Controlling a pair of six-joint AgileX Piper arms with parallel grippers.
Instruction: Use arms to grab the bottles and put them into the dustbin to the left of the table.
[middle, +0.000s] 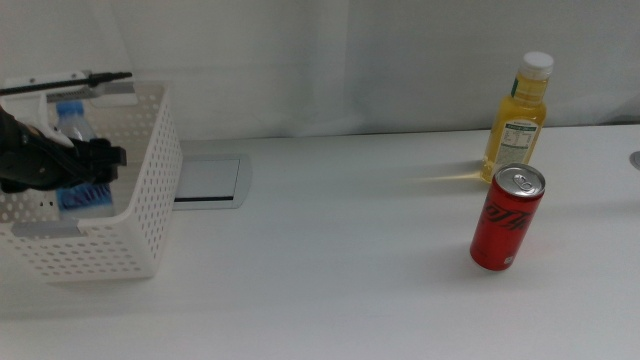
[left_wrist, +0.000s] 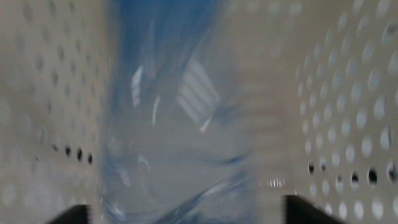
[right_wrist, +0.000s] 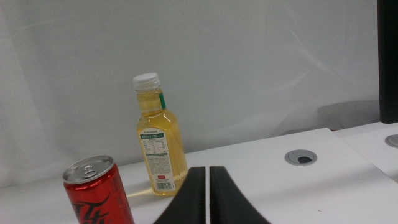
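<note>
Left gripper (middle: 100, 158) releasing clear blue-labelled water bottle (left_wrist: 180, 118) inside perforated white plastic dustbin (middle: 150, 200)

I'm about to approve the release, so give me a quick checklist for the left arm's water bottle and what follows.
1. Water bottle inside the dustbin walls: ok.
2. Left gripper over the dustbin: ok.
3. Bottle between the left jaws: ok, the left wrist view shows it there.
4. Bottle close to the dustbin floor: cannot tell.
5. Juice bottle upright for the next grab: ok.
6. Red can apart from the juice bottle: ok.
</note>
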